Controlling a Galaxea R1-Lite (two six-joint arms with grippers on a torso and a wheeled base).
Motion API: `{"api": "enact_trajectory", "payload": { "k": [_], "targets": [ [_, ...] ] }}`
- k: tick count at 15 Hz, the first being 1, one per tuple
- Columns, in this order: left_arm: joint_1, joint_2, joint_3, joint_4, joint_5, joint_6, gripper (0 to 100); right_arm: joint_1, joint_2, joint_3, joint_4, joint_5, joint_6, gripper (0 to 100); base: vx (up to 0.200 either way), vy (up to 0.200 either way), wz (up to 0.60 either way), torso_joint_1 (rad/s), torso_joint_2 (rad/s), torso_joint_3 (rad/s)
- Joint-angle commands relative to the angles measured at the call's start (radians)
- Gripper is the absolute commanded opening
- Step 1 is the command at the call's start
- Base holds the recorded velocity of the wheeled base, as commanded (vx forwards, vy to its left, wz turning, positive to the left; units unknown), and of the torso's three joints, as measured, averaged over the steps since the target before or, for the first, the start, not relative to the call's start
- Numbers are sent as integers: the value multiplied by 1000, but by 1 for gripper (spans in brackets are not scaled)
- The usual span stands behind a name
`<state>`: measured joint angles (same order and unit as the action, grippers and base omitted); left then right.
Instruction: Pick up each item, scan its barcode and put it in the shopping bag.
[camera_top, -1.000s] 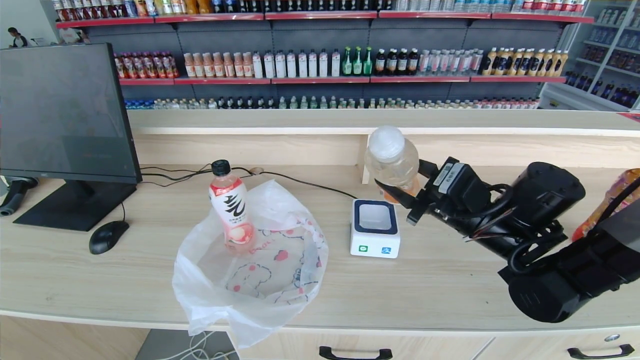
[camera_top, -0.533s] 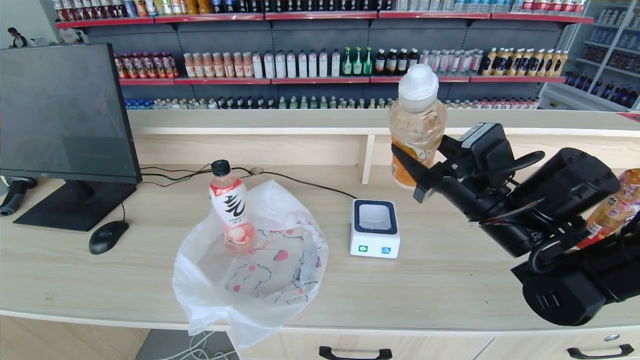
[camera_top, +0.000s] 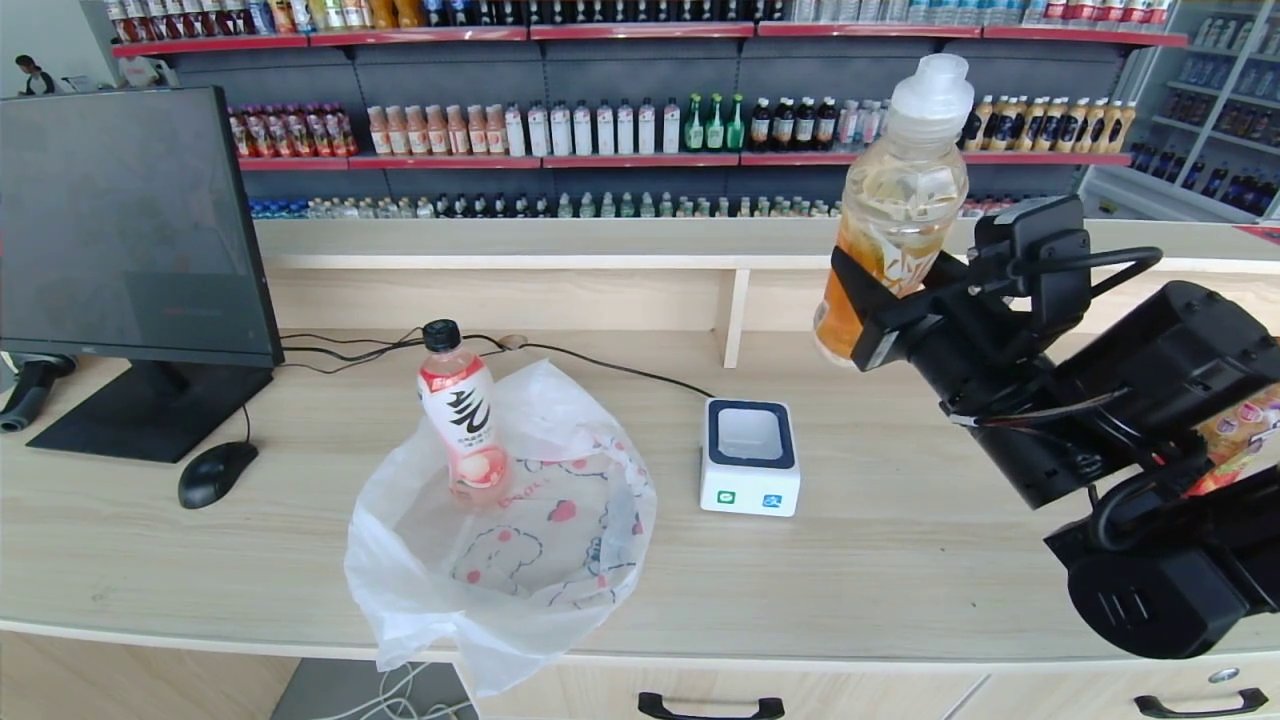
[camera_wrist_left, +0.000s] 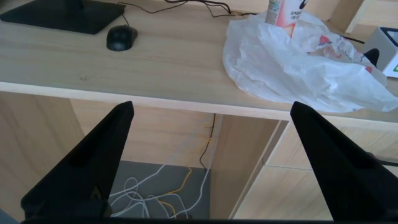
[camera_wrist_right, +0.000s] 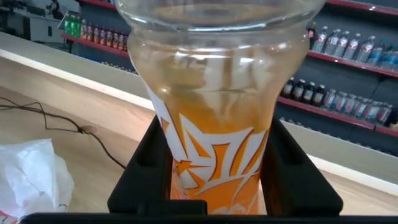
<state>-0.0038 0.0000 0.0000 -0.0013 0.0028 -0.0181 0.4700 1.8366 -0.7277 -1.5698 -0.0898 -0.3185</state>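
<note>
My right gripper (camera_top: 868, 305) is shut on an orange drink bottle (camera_top: 895, 210) with a white cap, held tilted and high above the counter, to the right of the white barcode scanner (camera_top: 750, 457). In the right wrist view the bottle (camera_wrist_right: 214, 118) stands between the black fingers (camera_wrist_right: 143, 168). A pink bottle (camera_top: 461, 415) with a black cap stands inside the translucent shopping bag (camera_top: 520, 540) at the counter's front. My left gripper (camera_wrist_left: 208, 162) is open, below the counter's front edge, with the bag (camera_wrist_left: 298, 59) beyond it.
A monitor (camera_top: 130, 230) and a black mouse (camera_top: 216, 472) sit at the left of the counter, with cables running behind the bag. Another orange-labelled bottle (camera_top: 1235, 430) shows at the far right behind my right arm. Drawers lie under the counter front.
My right gripper has lifted the orange bottle up and to the right, away from over the scanner, and tipped its cap to the right. The bag and pink bottle have not moved.
</note>
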Motion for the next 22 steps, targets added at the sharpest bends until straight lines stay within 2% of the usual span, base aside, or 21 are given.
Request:
{"api": "enact_trajectory", "payload": {
  "k": [1,7,12,22],
  "targets": [
    [-1,0,0,0,0,0,100,1,1,1,-1,-5,27,0,0,0,0,0,0,0],
    [1,0,0,0,0,0,100,4,18,8,-1,-38,167,0,0,0,0,0,0,0],
    [-1,2,0,0,0,0,100,4,7,134,-1,-38,193,0,0,0,0,0,0,0],
    [-1,0,0,0,0,1,100,4,-22,162,-1,-38,248,0,0,0,0,0,0,0]
  ]
}}
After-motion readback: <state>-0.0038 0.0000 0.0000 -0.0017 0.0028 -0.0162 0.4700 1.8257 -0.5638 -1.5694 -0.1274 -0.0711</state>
